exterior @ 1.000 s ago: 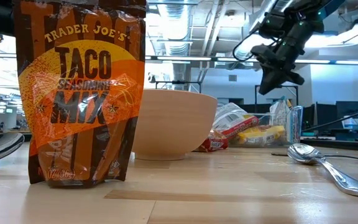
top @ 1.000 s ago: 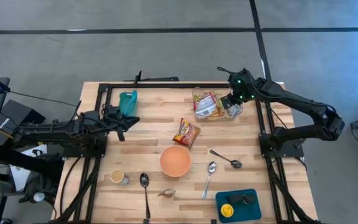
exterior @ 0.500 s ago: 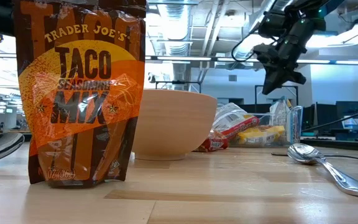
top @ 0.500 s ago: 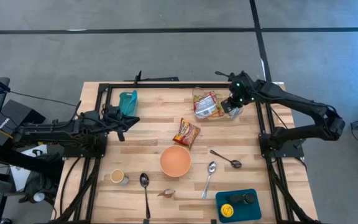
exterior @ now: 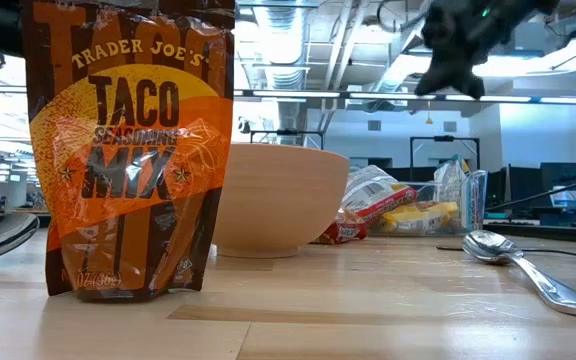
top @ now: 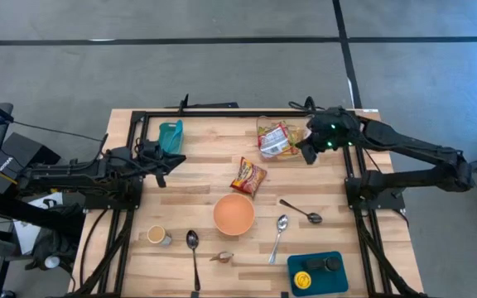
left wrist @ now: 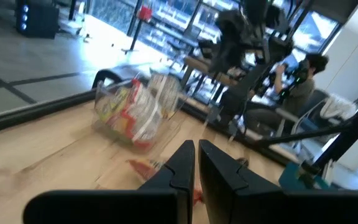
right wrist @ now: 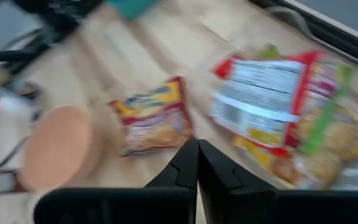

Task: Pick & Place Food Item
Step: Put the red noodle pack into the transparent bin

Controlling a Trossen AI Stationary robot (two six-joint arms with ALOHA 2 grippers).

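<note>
Progress looks slight, operator; your right pincer (top: 308, 150) hangs above the bench (top: 205, 170), pressed together on nothing, just beside the clear tub of food packets (top: 278, 137) at far right; picking and placing remain; left pincer (top: 169, 161) waits closed.

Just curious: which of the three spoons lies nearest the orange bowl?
The pale silver spoon, just right of the bowl. The dark spoon lies farther right, the other dark spoon lower left.
</note>
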